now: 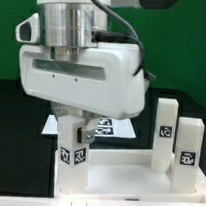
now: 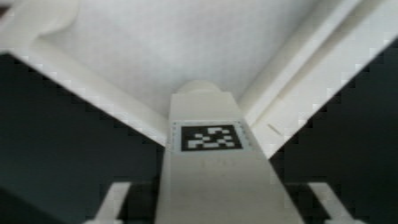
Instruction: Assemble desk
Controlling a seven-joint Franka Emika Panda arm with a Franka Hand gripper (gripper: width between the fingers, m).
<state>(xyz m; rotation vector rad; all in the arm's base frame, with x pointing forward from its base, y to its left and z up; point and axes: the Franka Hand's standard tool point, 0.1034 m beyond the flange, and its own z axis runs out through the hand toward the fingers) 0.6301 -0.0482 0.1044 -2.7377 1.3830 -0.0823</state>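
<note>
The white desk tabletop (image 1: pixel 120 180) lies flat at the front, rim up. One white leg (image 1: pixel 71 159) with black-and-white tags stands upright at its corner on the exterior view's left. My gripper (image 1: pixel 74 129) is directly above this leg, with a finger on each side of its top. In the wrist view the leg (image 2: pixel 217 160) runs up the middle with a tag facing the camera. Both fingertips (image 2: pixel 116 203) show on either side of the leg, and the gripper (image 2: pixel 217 205) is closed on it. The tabletop (image 2: pixel 169 50) lies beyond.
Two more white tagged legs (image 1: pixel 166 131) (image 1: pixel 191 150) stand upright on the tabletop's side at the exterior view's right. The marker board (image 1: pixel 114 125) lies on the black table behind the gripper. A green wall closes the back.
</note>
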